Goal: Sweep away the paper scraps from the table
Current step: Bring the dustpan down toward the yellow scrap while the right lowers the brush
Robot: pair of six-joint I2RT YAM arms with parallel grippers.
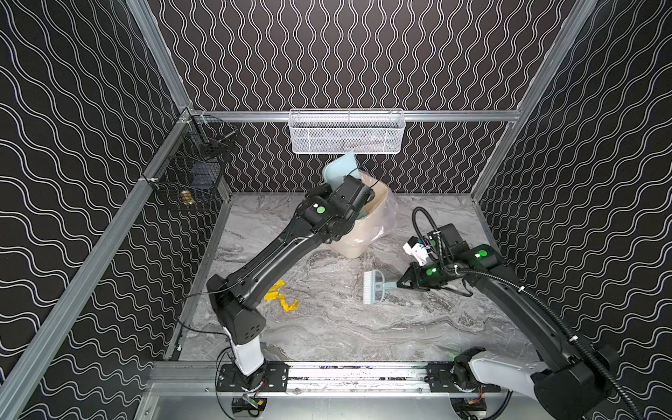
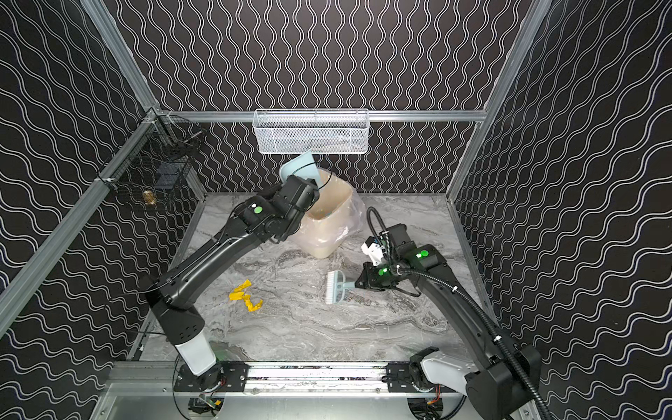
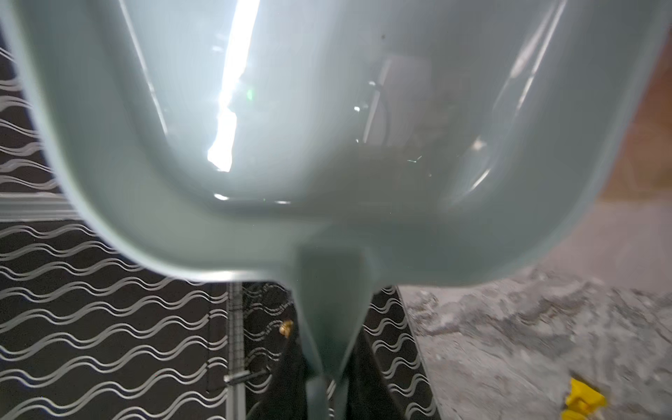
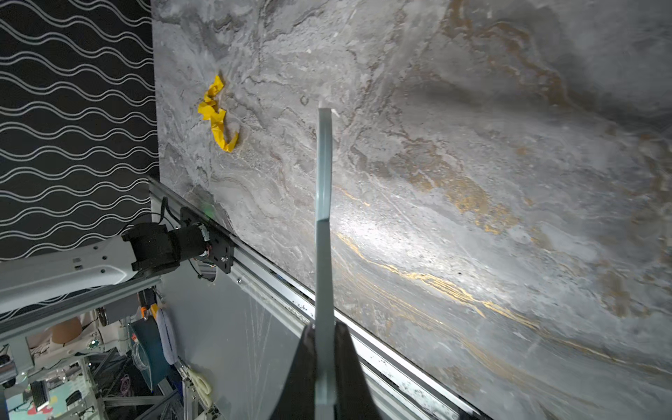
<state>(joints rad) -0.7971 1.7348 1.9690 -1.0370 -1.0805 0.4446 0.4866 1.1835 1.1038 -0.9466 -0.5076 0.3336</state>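
Yellow crumpled paper scraps [image 1: 280,296] [image 2: 245,296] [image 4: 217,116] lie on the marble table [image 1: 363,327], left of centre, beside the left arm's forearm; one scrap [image 3: 582,400] also shows in the left wrist view. My left gripper [image 3: 327,385] is shut on the handle of the pale blue dustpan [image 1: 340,169] [image 2: 298,167] [image 3: 327,127], which is tipped up over the beige bin [image 1: 358,240]. No scraps show in the pan. My right gripper [image 1: 402,283] [image 4: 324,356] is shut on the handle of the pale blue brush [image 1: 374,287] [image 2: 336,287] [image 4: 323,218], right of centre, bristles facing left.
The bin [image 2: 323,243] has a clear plastic liner and stands at the back middle. A white mesh basket [image 1: 345,132] hangs on the back rail. A black wire basket [image 1: 189,174] hangs on the left rail. An aluminium rail [image 1: 356,374] runs along the front.
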